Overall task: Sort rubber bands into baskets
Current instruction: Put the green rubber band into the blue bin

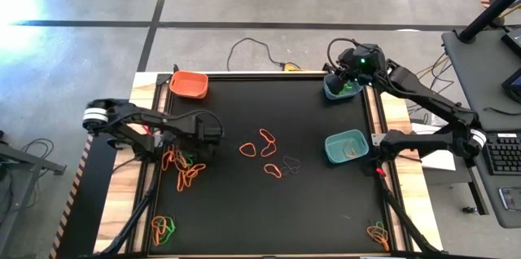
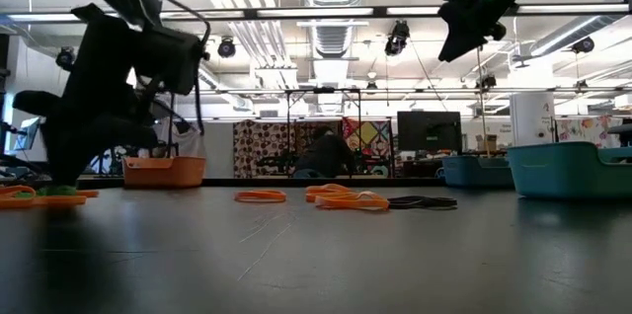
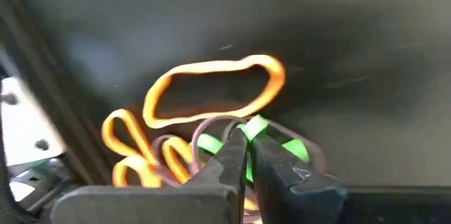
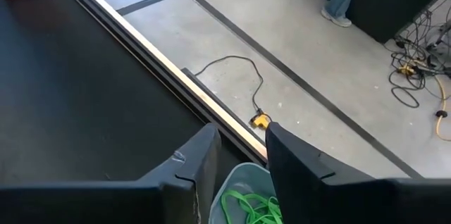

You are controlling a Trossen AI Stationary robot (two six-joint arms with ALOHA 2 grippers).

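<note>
My left gripper [image 3: 246,143] is down on the black mat at the table's left, shut on a green rubber band [image 3: 211,144] in a pile of orange and green bands [image 1: 183,169]. My right gripper [image 4: 243,150] hangs open above the blue basket [image 1: 330,89] at the far right, which holds green bands [image 4: 250,206]. Nothing is between its fingers. The orange basket [image 1: 189,84] stands at the far left, and the teal basket [image 1: 348,147] at the right edge. Loose orange and dark bands [image 1: 264,153] lie mid-table. My left gripper pinches the green band's strand [image 3: 255,127] between its two fingertips. The fingers come from above, pointing steeply down. The band lies low in the pile on the mat, with an orange loop [image 3: 211,90] just beyond it.
Two more clumps of orange and green bands lie at the near left [image 1: 163,228] and the near right [image 1: 378,234], on the mat. A yellow-plugged cable [image 4: 259,118] lies on the floor beyond the far edge. Bare mat stretches between the baskets.
</note>
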